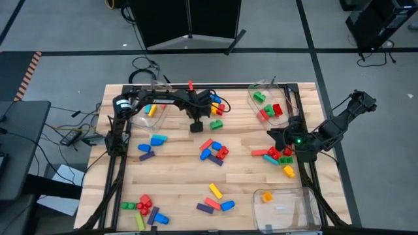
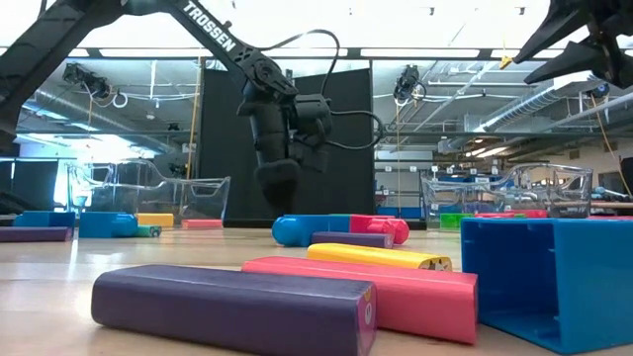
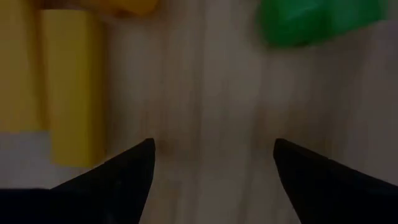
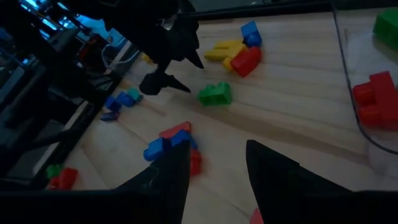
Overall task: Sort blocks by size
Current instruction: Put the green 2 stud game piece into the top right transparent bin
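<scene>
Hovering low over bare wood near the far edge of the wooden counter (image 1: 176, 170), the left end effector (image 1: 196, 126) is standing with its fingers (image 3: 124, 174) spread and nothing between them, just beside a small green plastic brick (image 1: 216, 124). The coloured plastic toy blocks (image 1: 214, 152) are lying scattered in clusters across the counter, some inside a clear plastic bin (image 1: 258, 104) at the far right corner. The right end effector (image 1: 279, 137) is waiting by the right edge, partly parted and holding nothing.
</scene>
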`<state>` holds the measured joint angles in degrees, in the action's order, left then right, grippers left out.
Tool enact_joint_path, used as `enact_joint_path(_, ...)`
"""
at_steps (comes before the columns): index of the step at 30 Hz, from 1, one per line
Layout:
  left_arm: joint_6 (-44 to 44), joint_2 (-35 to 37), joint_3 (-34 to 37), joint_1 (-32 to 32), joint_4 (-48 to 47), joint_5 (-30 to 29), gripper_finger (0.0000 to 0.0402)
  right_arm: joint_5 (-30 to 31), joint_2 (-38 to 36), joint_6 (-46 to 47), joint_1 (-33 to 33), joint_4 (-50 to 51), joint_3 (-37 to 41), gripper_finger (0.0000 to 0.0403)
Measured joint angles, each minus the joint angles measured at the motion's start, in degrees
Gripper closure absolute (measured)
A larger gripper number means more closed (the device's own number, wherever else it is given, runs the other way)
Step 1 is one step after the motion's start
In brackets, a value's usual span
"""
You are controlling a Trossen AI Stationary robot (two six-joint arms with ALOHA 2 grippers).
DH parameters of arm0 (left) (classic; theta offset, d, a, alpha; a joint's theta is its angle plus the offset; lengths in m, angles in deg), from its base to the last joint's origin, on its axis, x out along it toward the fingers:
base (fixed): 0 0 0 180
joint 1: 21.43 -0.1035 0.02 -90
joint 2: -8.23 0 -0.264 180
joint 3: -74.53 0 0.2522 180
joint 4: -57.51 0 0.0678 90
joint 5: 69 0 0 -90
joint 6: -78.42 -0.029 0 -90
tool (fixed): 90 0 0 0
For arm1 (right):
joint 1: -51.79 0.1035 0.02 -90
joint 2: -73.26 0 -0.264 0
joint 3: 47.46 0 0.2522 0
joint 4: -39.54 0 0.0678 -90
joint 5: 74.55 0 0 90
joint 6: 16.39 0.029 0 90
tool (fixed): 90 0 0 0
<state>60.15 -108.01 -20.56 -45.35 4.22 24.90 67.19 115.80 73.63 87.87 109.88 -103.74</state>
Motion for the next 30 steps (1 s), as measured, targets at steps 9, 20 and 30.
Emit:
enact_joint_path(9,0.47,1.18,-6.13,0.04,-3.89,2.37,0.0082,-0.9,0.57,-0.22,0.0,-0.78,-0.02,0.0238)
enact_joint_path(20,1.95,0.94,-9.11,5.65,0.05,4.13,0.0082,-0.94,0.7,-0.24,0.04,-1.23,-0.02,0.0238)
enact_joint_path(30,11.4,-1.44,-9.07,7.46,1.96,-2.87,0.0082,-1.98,0.7,-0.24,0.04,-1.64,-0.04,0.0238)
